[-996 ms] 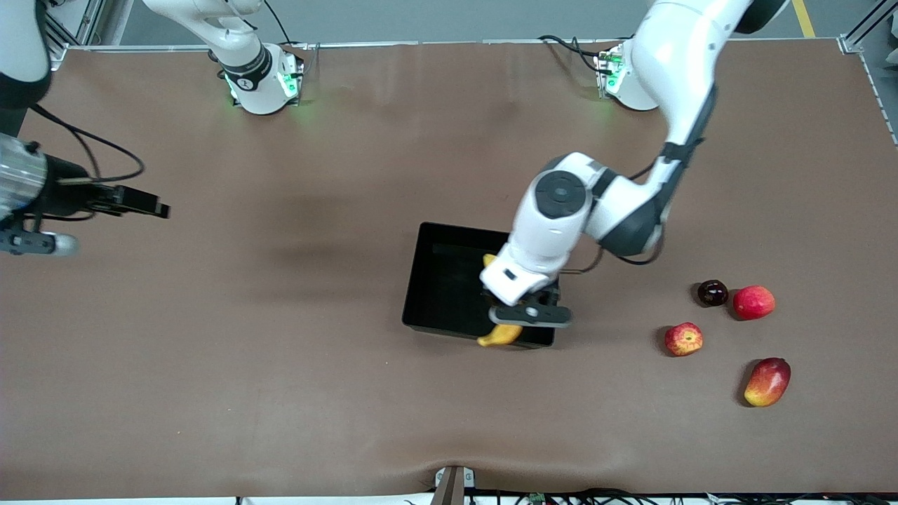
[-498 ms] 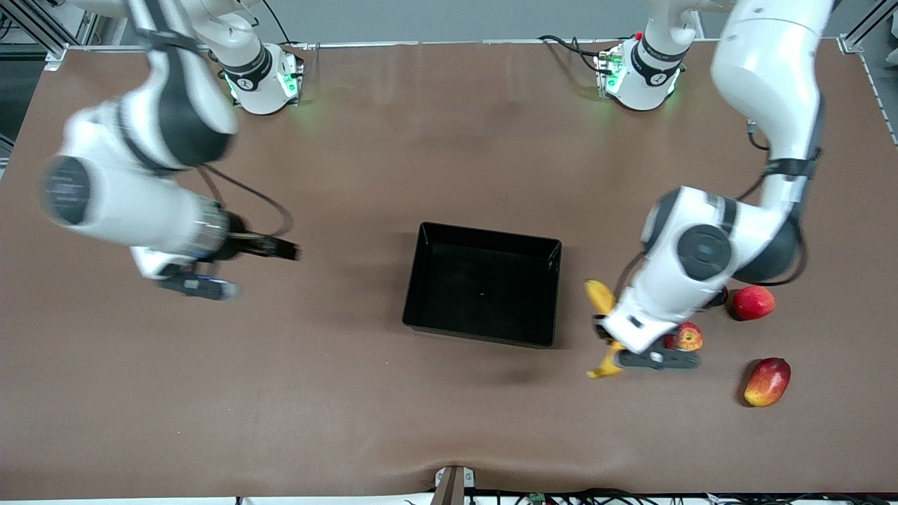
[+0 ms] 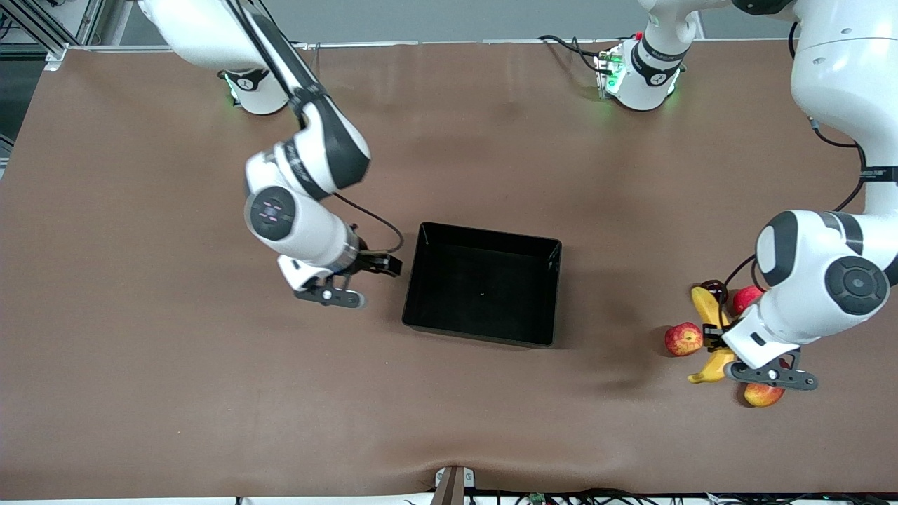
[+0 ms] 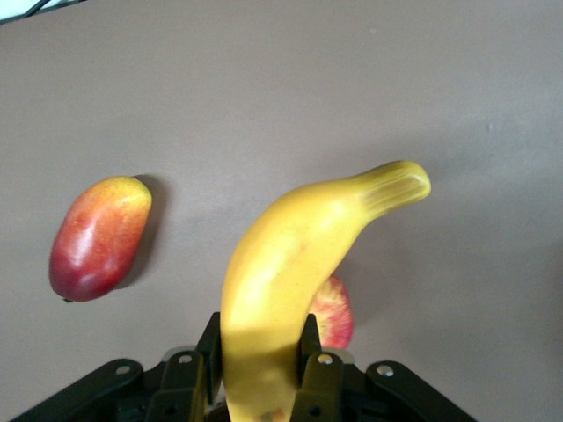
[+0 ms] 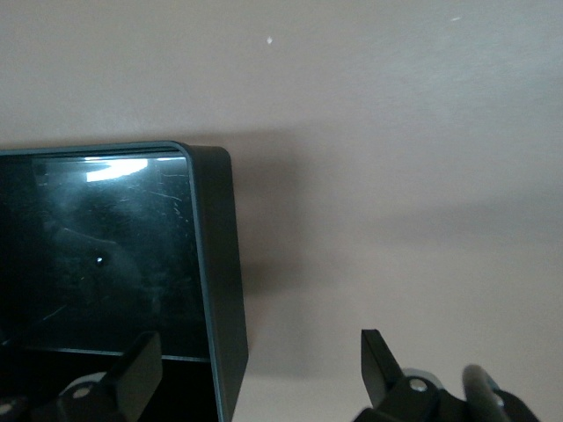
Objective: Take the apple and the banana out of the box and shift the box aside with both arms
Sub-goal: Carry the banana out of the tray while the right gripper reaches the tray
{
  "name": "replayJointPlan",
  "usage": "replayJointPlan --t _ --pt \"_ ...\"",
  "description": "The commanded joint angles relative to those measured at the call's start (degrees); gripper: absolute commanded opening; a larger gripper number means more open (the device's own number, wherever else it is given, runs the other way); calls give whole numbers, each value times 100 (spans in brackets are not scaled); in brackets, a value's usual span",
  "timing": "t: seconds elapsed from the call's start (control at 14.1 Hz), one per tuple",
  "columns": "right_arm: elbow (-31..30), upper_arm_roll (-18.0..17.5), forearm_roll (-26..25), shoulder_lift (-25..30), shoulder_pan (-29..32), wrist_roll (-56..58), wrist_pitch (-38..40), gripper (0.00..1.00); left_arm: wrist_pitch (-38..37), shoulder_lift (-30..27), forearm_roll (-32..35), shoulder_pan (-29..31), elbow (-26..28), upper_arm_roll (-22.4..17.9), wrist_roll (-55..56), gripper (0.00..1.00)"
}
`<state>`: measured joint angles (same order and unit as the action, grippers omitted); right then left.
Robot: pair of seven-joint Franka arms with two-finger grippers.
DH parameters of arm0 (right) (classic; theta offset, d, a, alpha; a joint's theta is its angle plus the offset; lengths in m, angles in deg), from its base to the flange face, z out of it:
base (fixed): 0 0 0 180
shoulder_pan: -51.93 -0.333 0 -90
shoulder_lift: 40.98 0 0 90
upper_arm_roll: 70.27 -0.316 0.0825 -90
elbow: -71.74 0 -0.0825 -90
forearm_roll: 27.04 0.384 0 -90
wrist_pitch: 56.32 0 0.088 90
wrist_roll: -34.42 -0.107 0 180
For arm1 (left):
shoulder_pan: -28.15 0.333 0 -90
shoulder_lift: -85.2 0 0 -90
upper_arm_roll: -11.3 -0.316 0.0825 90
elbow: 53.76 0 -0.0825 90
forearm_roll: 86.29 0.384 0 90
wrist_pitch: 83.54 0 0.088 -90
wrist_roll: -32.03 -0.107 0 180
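My left gripper (image 3: 717, 342) is shut on the yellow banana (image 3: 704, 306) and holds it in the air over the fruits at the left arm's end of the table. In the left wrist view the banana (image 4: 290, 264) sits between the fingers (image 4: 209, 343), with the streaked red apple (image 4: 336, 312) under it. The apple (image 3: 683, 339) lies on the table beside the banana. The black box (image 3: 484, 236) stands mid-table and holds nothing. My right gripper (image 3: 384, 265) is open at the box's wall toward the right arm's end. In the right wrist view (image 5: 255, 367) its jaws straddle that wall (image 5: 215, 264).
A red-to-orange mango (image 3: 763, 396) lies partly under my left gripper and shows in the left wrist view (image 4: 97, 237). A plain red fruit (image 3: 745, 298) and a dark round fruit (image 3: 714, 285) lie next to the banana, farther from the front camera.
My left arm carried the banana from over the box out to over the fruits at its end of the table. My right arm swung in from the table's edge to the box.
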<state>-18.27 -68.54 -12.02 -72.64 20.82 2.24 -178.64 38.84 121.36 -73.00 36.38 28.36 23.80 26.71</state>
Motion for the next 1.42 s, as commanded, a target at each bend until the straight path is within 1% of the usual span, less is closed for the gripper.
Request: replayJointPlan --t 0.0,0.07,0.14,0.28,0.43,0.5,0.57,0.71,0.92,1.14,1.28,1.35 --pt "291 64 45 -358 -254 -52 -134 98 -13 -48 122 222 -3 51 -626 0" --pt "431 64 54 -516 -334 -122 -143 92 -4 5 104 310 -3 51 -811 0" --pt "536 72 10 -674 -474 -331 -161 84 40 162 104 354 -29 51 -865 0" --pt "608 81 -121 -851 -580 -421 -344 57 364 373 113 381 -65 42 -866 0" --pt "599 73 -629 -912 -616 -438 -433 27 575 576 113 381 -56 42 -857 0" --pt "599 73 -666 -921 -616 -447 -433 10 655 603 121 373 -47 42 -805 0" --pt "599 73 -658 -939 -616 -456 -433 0 664 603 121 364 -56 33 -856 0" --pt "616 73 -667 -922 -590 -387 -407 0 743 664 182 381 -56 24 -944 0" --pt "712 64 -605 -843 -476 -377 -258 0 822 752 543 381 -64 24 -997 0" --pt "1186 38 -579 -798 -134 -255 557 0 1199 901 788 390 -64 7 -1006 0" --pt "1354 46 -247 -685 121 69 1032 0 1393 981 1034 381 -56 -98 -1006 0" --pt "1311 72 -175 -475 279 254 1148 0 1428 1016 1070 381 -64 -107 -1006 0"
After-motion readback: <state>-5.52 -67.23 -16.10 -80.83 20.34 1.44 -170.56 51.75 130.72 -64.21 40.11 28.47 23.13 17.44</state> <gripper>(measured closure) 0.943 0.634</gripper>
